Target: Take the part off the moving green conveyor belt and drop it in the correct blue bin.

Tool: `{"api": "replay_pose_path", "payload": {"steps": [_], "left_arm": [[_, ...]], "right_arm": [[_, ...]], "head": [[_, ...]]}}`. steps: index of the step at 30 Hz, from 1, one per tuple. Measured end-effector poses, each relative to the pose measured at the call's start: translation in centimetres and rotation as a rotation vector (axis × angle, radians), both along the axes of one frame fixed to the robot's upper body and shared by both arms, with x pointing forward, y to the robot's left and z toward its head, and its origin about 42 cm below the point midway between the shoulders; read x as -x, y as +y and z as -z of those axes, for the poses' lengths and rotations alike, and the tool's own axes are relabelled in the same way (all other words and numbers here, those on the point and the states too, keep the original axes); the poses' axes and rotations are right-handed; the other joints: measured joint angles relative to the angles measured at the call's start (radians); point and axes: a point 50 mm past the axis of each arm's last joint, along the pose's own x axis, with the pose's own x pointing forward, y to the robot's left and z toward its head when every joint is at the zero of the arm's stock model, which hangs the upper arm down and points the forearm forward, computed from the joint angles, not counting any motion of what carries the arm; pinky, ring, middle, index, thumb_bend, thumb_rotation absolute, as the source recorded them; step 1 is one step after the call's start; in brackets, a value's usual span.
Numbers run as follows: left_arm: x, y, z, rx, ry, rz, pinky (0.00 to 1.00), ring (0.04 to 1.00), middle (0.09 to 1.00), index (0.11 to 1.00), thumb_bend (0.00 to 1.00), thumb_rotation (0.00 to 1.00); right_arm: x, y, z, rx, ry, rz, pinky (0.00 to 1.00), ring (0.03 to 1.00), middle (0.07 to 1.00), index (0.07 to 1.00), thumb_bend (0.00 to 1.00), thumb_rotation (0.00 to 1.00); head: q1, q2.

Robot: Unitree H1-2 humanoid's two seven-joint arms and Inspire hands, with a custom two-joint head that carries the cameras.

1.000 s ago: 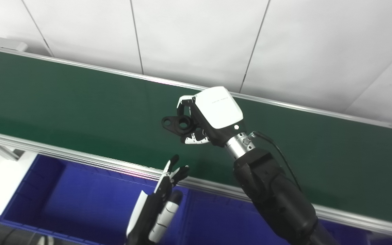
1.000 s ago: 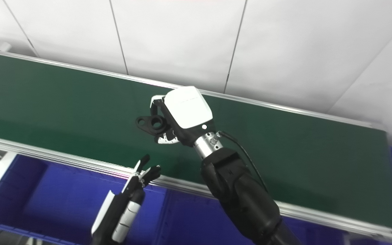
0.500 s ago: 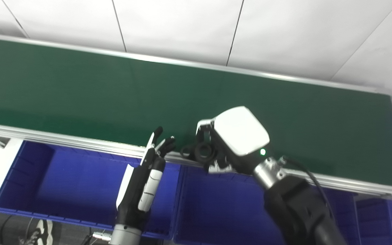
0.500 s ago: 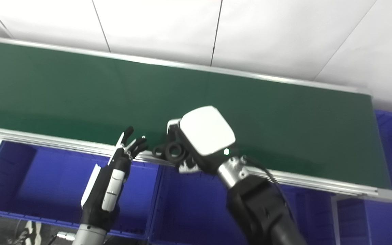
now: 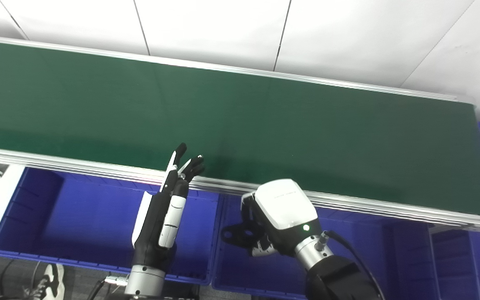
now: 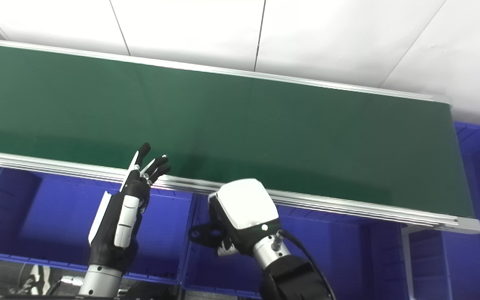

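The step in hand is the drop: the right hand (image 5: 275, 221) holds the black part (image 5: 236, 232) pinched in its fingers over the middle blue bin (image 5: 348, 266), clear of the green conveyor belt (image 5: 265, 125), whose near rail runs just above the hand at about 12 o'clock. The part, a dark bracket with round eyes, sticks out of the hand toward 9 o'clock and hangs above the bin's floor, near the wall dividing it from the left blue bin (image 5: 77, 225). The left hand (image 5: 165, 208) waits upright over that left bin, at 9 o'clock from the right hand, fingers straight and slightly spread, holding nothing. No other part shows on the belt. If the middle bin is the right one, the next move calls only for loosening the fingers so the part falls inside the walls; whether it is the right bin cannot be judged from here.
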Motion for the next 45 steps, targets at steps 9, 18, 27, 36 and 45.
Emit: {"api": "replay_pose_path", "payload": {"steps": [9,18,27,36,45], "left_arm": [[0.0,0.1,0.0,-0.002,-0.013,-0.009,0.97,0.877,0.888,1.000,0.51,1.00],[0.1,-0.3,0.4,0.000,-0.003,-0.030,0.98,0.851,0.870,0.994,0.52,1.00],[0.5,0.1,0.7,0.012,0.013,0.003,1.00,0.902,0.909,1.000,0.50,1.00],[0.4,1.1,2.1,-0.014,0.056,0.025,1.00,0.955,0.951,1.000,0.51,1.00],[0.5,2.8,4.3,-0.045,0.120,0.030,1.00,1.000,1.000,1.000,0.53,1.00]], "right_arm": [[-1.1,0.4,3.0,0.258,0.148,0.036,0.47,0.626,0.754,0.824,0.99,0.67],[-1.2,0.3,2.9,0.313,0.183,0.040,0.69,0.796,0.876,0.879,1.00,0.90],[0.5,-0.5,-3.9,-0.002,0.170,0.121,0.57,0.734,0.827,0.827,1.00,1.00],[4.2,-2.1,-5.5,-0.647,0.280,0.350,0.82,0.821,0.850,0.813,0.65,0.95],[3.5,-2.6,-2.0,-1.141,0.096,0.506,0.92,0.906,0.930,0.917,0.73,0.98]], "head": [[0.000,-0.014],[-0.008,-0.026],[-0.035,-0.044],[-0.135,-0.112],[-0.196,-0.205]]}}
